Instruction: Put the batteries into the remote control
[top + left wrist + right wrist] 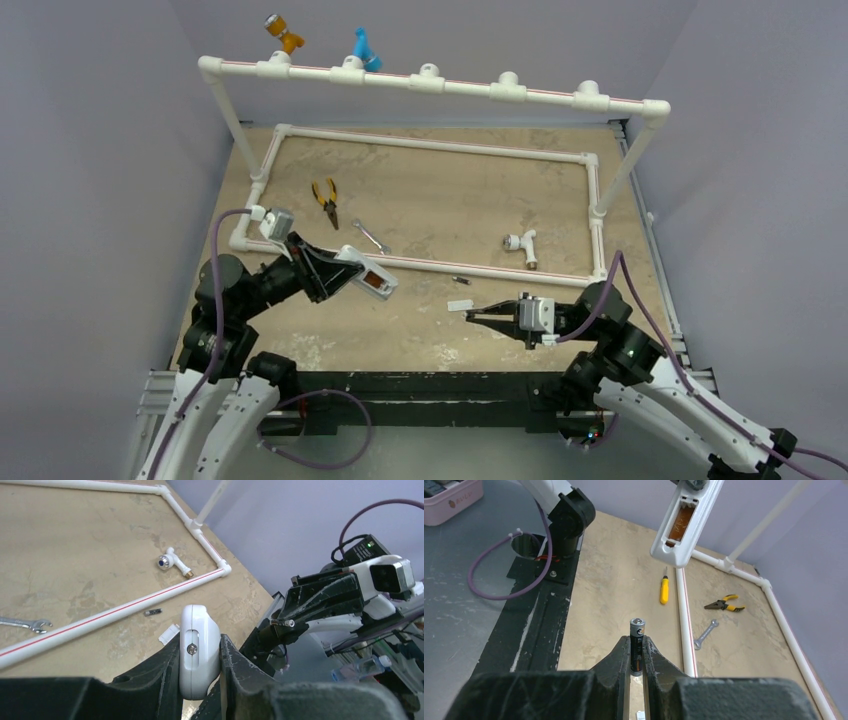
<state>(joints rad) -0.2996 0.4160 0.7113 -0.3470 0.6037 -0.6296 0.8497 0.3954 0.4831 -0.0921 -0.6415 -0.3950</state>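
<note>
Black fingers of the right gripper fill the bottom of the right wrist view, pressed onto one battery, which stands up between them with its metal end clear of the tips. This claw hovers well above the bench near its near edge, right of the middle, pointing left. The left gripper pinches the remote control by its broad faces and holds it tilted in the air above the near-left part of the bench, over the near rail of the flat white pipe frame. The remote's back compartment faces the right claw, uncovered, with an orange-brown inside; whether a cell already sits in it I cannot tell. A second battery lies loose on the bench just on the near side of that rail, about midway between the left and right edges. A small flat white cover piece rests a little nearer the near edge, between the loose battery and the right claw's tips. Inside the frame lie yellow-handled pliers and a silver wrench towards the left edge, and a white pipe fitting towards the right. A yellow-handled screwdriver lies beside the near rail. Off the bench, a pink box shows at a corner of the right wrist view; its contents are dark and too cropped to name.
</note>
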